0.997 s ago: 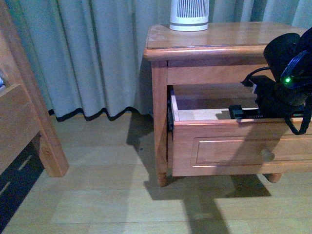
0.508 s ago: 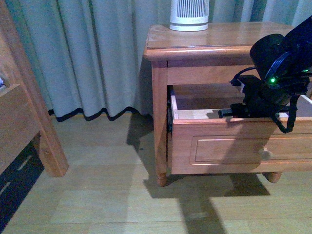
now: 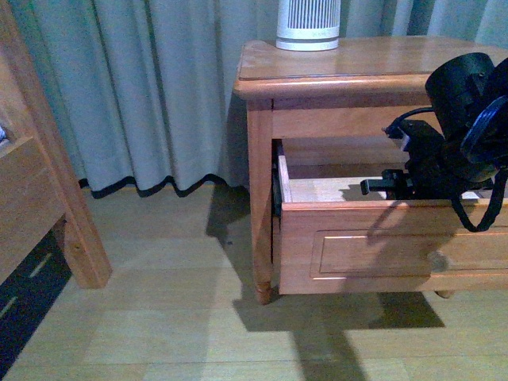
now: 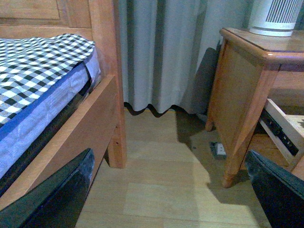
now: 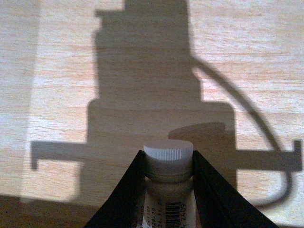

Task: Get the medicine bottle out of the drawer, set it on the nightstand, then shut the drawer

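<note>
right gripper [image 5: 168, 190] pinches medicine bottle [image 5: 168, 183] over drawer [image 3: 381, 246].

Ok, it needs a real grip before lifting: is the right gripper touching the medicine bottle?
Touching. The right wrist view shows both fingers of the right gripper pressed against the medicine bottle just below its cap, no gap either side.

I saw the nightstand [image 3: 357, 59] in glossy orange-brown wood, the drawer [image 5: 66, 71] floor paler, matt, with open grain. The medicine bottle [image 5: 168, 180] looked like smooth white plastic, cap finely ribbed, label printed paper. The curtain [image 3: 159, 95] was matt grey cloth.
</note>
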Action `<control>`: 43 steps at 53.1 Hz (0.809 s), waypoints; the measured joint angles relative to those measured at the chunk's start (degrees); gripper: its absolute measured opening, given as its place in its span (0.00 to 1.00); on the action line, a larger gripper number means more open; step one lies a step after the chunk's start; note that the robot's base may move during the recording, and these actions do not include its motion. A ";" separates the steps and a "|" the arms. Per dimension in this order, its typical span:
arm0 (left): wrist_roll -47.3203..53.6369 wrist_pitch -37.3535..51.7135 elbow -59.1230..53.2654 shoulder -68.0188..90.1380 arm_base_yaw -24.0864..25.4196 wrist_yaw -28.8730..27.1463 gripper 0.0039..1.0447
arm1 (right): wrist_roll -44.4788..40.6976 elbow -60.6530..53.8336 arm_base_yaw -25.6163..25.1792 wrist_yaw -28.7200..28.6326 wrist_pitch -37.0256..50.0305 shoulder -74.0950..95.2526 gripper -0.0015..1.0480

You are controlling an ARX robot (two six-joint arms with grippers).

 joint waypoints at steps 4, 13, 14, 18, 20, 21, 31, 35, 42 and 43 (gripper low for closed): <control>0.00 0.00 0.00 0.00 0.00 0.00 0.94 | -0.04 -2.73 -0.20 -0.31 2.60 -2.43 0.24; 0.00 0.00 0.00 0.00 0.00 0.00 0.94 | -0.96 -6.95 -0.96 -0.87 8.00 -9.64 0.24; 0.00 0.00 0.00 0.00 0.00 0.00 0.94 | -1.03 -7.08 -1.03 -0.98 8.20 -10.16 0.24; 0.00 0.00 0.00 0.00 0.00 0.00 0.94 | -1.73 -7.89 -1.53 -1.64 9.42 -13.88 0.24; 0.00 0.00 0.00 0.00 0.00 0.00 0.94 | -2.19 -8.15 -1.81 -2.19 9.79 -16.31 0.24; 0.00 0.00 0.00 0.00 0.00 0.00 0.94 | -2.43 -8.17 -2.01 -2.73 9.77 -17.59 0.24; 0.00 0.00 0.00 0.00 0.00 0.00 0.94 | -4.50 -7.98 -2.08 -4.24 9.05 -22.93 0.24; 0.00 0.00 0.00 0.00 0.00 0.00 0.94 | -6.12 -6.58 -1.92 -4.07 10.78 -23.74 0.24; 0.00 0.00 0.00 0.00 0.00 0.00 0.94 | -9.49 -2.14 -1.68 -1.92 16.79 -23.34 0.24; 0.00 0.00 0.00 0.00 0.00 0.00 0.94 | -9.55 -1.73 -1.68 -1.79 16.85 -23.23 0.24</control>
